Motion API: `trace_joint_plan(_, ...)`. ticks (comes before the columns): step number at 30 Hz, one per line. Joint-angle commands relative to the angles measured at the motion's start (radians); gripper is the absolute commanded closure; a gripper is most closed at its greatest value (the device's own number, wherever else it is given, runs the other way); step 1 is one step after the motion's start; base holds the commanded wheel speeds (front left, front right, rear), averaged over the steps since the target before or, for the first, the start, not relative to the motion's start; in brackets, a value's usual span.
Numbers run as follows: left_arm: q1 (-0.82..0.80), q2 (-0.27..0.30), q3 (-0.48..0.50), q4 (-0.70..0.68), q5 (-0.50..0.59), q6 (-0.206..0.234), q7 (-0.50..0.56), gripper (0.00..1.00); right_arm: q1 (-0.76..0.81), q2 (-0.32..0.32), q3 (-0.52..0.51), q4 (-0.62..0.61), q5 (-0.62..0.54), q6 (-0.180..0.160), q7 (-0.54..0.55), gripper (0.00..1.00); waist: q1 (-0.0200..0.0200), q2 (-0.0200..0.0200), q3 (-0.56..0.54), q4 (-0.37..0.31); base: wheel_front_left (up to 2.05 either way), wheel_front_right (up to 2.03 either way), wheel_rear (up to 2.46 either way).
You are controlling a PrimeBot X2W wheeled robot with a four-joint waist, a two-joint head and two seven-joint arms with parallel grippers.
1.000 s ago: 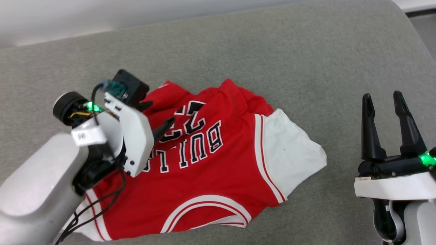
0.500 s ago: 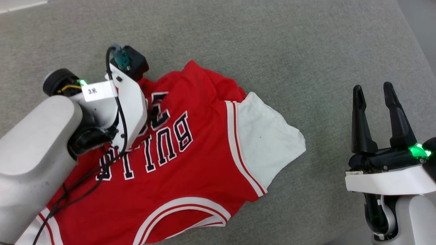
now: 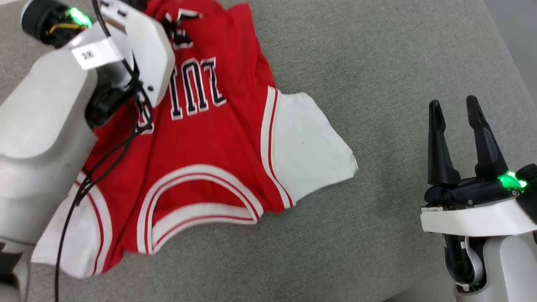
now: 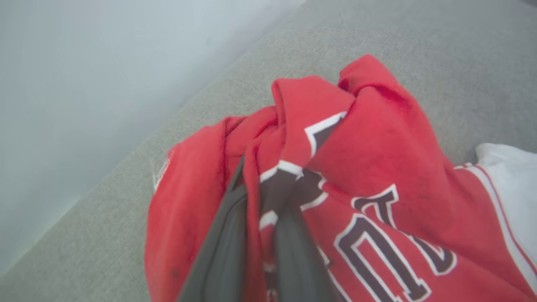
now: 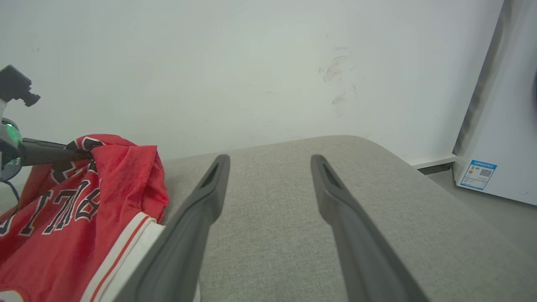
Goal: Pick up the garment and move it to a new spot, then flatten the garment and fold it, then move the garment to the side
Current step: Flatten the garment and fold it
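Observation:
The garment (image 3: 218, 151) is a red jersey with white sleeves and black "BULLS" lettering, lying mostly spread on the grey cushion (image 3: 377, 63). My left gripper (image 4: 262, 176) is shut on a bunched fold of red fabric near the printed number, and that part is pulled up off the cushion. From the right wrist view, the left fingers (image 5: 54, 154) pinch the raised peak of the garment (image 5: 84, 209). My right gripper (image 3: 452, 101) stands open to the right of the garment, apart from it, with nothing between its fingers (image 5: 201, 201).
The cushion's rounded edge (image 3: 507, 63) runs down the right side. Behind the cushion is a white wall (image 5: 251, 63). A white appliance (image 5: 503, 147) with a blue label stands past the cushion's right end.
My left gripper has gone from open over the print to shut on a fold of the garment and has lifted it. The head camera has shifted. The right gripper stays as it was.

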Motion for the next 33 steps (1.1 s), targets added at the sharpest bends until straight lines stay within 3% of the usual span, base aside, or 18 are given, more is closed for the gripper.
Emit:
trace_joint_plan(1,-0.017,-0.013,0.001,0.016,0.01,0.005,-0.021,1.0,-0.01,0.004,0.001,0.002,0.004,0.0,-0.002,0.0,-0.0001,0.0,0.0,0.001,0.0,0.0,0.0)
trace_joint_plan(2,-0.028,-0.02,-0.001,0.034,0.024,0.007,-0.045,0.37,-0.012,0.004,0.003,0.003,0.003,0.0,-0.002,0.0,-0.0001,0.0,0.001,0.003,0.0,0.0,0.0)
trace_joint_plan(3,-0.035,-0.027,-0.006,0.053,0.031,0.006,-0.064,0.0,-0.015,0.004,0.006,0.004,0.003,0.0,-0.002,0.0,-0.0001,0.0,0.0,0.004,0.0,0.0,0.0)
trace_joint_plan(8,-0.021,-0.058,-0.015,0.122,0.052,-0.007,-0.191,0.0,-0.016,0.004,0.01,0.007,-0.004,0.0,-0.002,0.0,-0.0001,0.0,-0.025,0.025,0.0,0.0,0.0)
trace_joint_plan(15,0.036,-0.048,0.01,0.122,0.075,-0.005,-0.448,0.0,0.014,0.003,-0.009,0.014,-0.045,0.0,-0.002,0.0,-0.0001,0.0,-0.106,0.094,0.0,0.0,0.0)
trace_joint_plan(19,0.096,-0.019,0.013,0.086,0.12,0.041,-0.587,0.0,0.036,-0.016,-0.018,0.031,-0.059,0.0,-0.002,0.0,-0.0001,0.0,-0.17,0.147,0.0,0.0,0.0)
trace_joint_plan(22,0.135,-0.005,0.023,0.056,0.123,0.067,-0.635,0.0,0.052,-0.025,-0.027,0.05,-0.059,0.0,-0.002,0.0,-0.0001,0.0,-0.202,0.176,0.0,0.0,0.0)
trace_joint_plan(23,0.188,0.005,0.042,0.012,0.114,0.093,-0.663,0.0,0.065,-0.038,-0.033,0.068,-0.065,0.0,-0.002,0.0,-0.0001,0.0,-0.232,0.207,0.0,0.0,0.0)
trace_joint_plan(31,0.493,0.083,0.163,-0.232,0.072,0.257,-0.691,0.0,0.108,-0.064,-0.029,0.085,-0.067,0.0,0.012,0.0,-0.0001,0.0,-0.321,0.292,0.0,0.0,0.0)
trace_joint_plan(33,0.538,0.088,0.188,-0.278,0.069,0.28,-0.691,0.0,0.11,-0.065,-0.03,0.082,-0.067,0.0,0.015,0.0,-0.0001,0.0,-0.327,0.299,0.0,0.0,0.0)
